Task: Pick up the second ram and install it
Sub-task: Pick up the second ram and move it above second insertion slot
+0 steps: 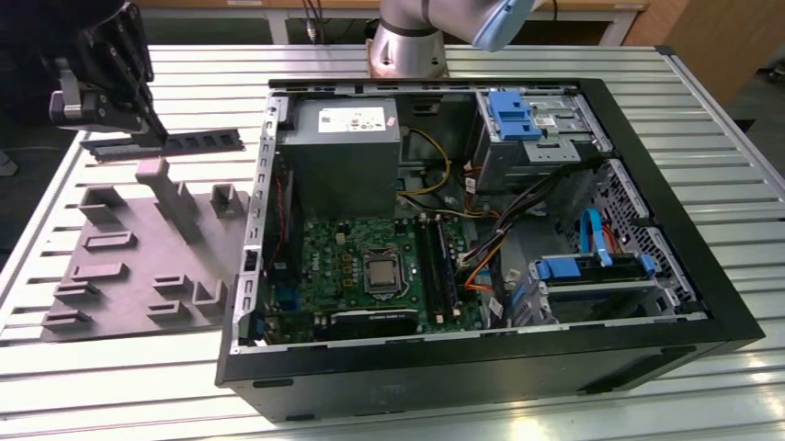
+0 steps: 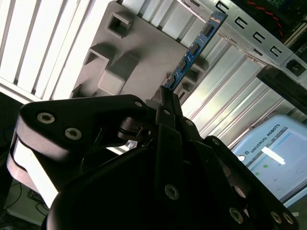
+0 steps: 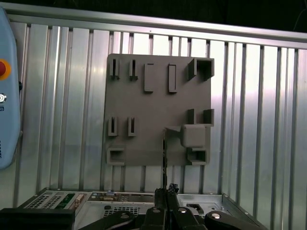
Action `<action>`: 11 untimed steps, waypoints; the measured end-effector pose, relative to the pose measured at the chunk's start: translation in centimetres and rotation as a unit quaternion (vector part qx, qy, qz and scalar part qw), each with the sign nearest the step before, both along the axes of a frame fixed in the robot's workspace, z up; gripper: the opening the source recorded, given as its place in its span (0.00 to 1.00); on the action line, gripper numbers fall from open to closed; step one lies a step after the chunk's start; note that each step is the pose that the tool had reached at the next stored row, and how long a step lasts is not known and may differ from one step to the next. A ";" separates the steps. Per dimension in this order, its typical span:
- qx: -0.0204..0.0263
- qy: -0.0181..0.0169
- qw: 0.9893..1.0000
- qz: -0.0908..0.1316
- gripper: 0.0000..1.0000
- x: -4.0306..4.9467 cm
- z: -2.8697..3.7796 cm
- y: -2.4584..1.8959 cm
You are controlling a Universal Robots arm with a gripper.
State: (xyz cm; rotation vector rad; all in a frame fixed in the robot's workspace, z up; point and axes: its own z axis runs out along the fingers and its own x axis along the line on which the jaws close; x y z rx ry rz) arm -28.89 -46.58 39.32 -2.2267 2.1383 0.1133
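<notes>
- The hand is clamped shut on the memory stick, its two fingers pinching the stick's long edge partway along.
- In the exterior view the memory stick lies level, at the far edge of the grey holder block, on that view's left.
- In the second wrist view the stick runs straight out from the fingertips; in the first wrist view it shows edge-on as a thin dark line over the block.
- The open computer case sits on the slatted metal surface just beside the block, its green circuit board well apart from the stick.
</notes>
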 end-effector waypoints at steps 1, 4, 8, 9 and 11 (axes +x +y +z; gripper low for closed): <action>0.000 0.000 1.000 0.000 0.12 0.08 0.00 0.00; 0.000 0.000 1.000 0.000 0.12 0.33 0.00 0.00; 0.000 0.000 1.000 0.000 0.12 0.67 0.00 0.00; 0.000 0.000 1.000 0.000 0.12 0.76 0.00 0.00; 0.000 0.000 1.000 0.000 0.12 0.97 0.00 0.00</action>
